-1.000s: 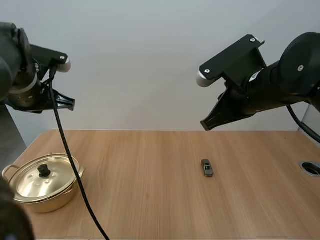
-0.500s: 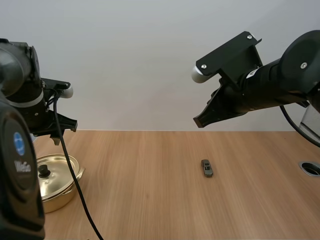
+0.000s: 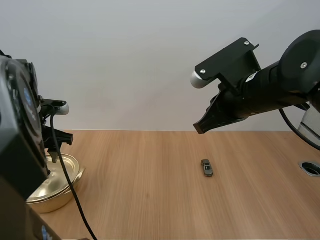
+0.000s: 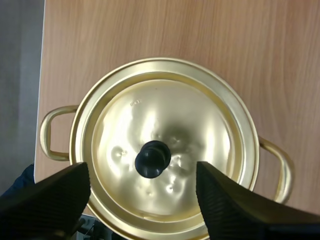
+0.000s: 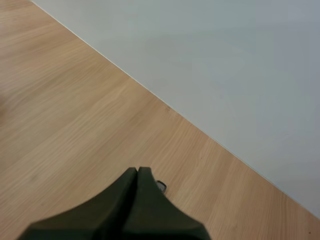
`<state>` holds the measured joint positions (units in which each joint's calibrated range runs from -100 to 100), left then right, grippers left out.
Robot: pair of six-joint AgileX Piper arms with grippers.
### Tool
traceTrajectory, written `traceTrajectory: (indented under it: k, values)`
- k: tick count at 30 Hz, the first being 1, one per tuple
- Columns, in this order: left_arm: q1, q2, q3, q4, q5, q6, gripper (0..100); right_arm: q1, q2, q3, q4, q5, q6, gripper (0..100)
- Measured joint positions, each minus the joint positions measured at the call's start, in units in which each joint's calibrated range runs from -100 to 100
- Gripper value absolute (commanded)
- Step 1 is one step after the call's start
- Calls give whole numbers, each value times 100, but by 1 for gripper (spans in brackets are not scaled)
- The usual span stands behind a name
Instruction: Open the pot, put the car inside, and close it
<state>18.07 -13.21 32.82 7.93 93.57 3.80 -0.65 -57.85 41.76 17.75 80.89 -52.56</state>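
**A:** What could be going wrong for you from here?

**B:** Your left claw [image 4: 141, 172] is hanging open above the pot [image 4: 82, 130], with one finger standing on each side of the black knob [image 4: 153, 159] and not touching it. If you are closing while it is off the centre, I think the round knob is slipping out, or the lid [image 4: 200, 125] is tilting and dragging the pot. The pot is sitting close to the edge of the table [image 3: 150, 200], and one handle [image 4: 47, 132] is reaching almost to that edge, so a side push could be sending it off.

**A:** And my right arm?

**B:** Your right claw [image 5: 137, 172] is closed on nothing, its fingers lying together as one wedge above the table. The toy car [image 3: 207, 168] is lying on the table just beyond the tip, well apart from the pot. It is very small and probably rolling easily. You are needing to open before going down, otherwise you are only pushing it away.

**A:** What is the pot holding?

**B:** The lid is covering it fully, so I cannot tell.
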Motion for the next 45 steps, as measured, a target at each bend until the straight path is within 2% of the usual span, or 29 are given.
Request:
traceTrajectory:
  k: [3,9,12,20,21,22,23,24,26,31,34,35,39,41,42,45]
  values:
    - [113,247,0,-47,48,186,96,0,0,0,0,0,0,0]
    - [120,499,0,-371,1,519,74,0,0,0,0,-34,31,0]
    - [120,508,0,-561,-194,551,72,0,0,0,0,-34,31,0]
    - [120,818,0,-394,-329,563,72,0,0,0,0,87,76,0]
    - [120,874,0,-381,-313,563,70,0,0,0,0,110,86,0]
    - [120,912,0,-381,-282,563,65,0,0,0,0,110,96,0]
    - [120,927,0,-381,-282,563,55,0,0,0,0,110,104,0]
    - [120,941,0,-381,-298,563,40,0,0,0,0,110,116,0]
    - [120,942,0,-348,-326,577,0,0,0,0,0,110,131,0]
    - [120,882,0,-470,-728,793,0,0,103,149,-261,-202,499,0]
    - [120,686,-127,-793,-952,1076,0,0,447,359,-731,-856,967,0]
    - [120,591,-168,-974,-971,1186,0,0,606,443,-867,-1043,1122,6]
    - [120,98,-441,-1645,-922,1639,0,0,1305,671,-1080,-1695,1678,61]
    - [120,-181,-525,-1969,-852,1841,0,0,1700,677,-1004,-2040,1908,78]
    - [120,-343,-574,-2149,-833,1936,0,0,1893,677,-922,-2152,1990,81]
    - [120,-852,-688,-2614,-1010,2149,0,0,2476,677,-826,-2607,2207,82]
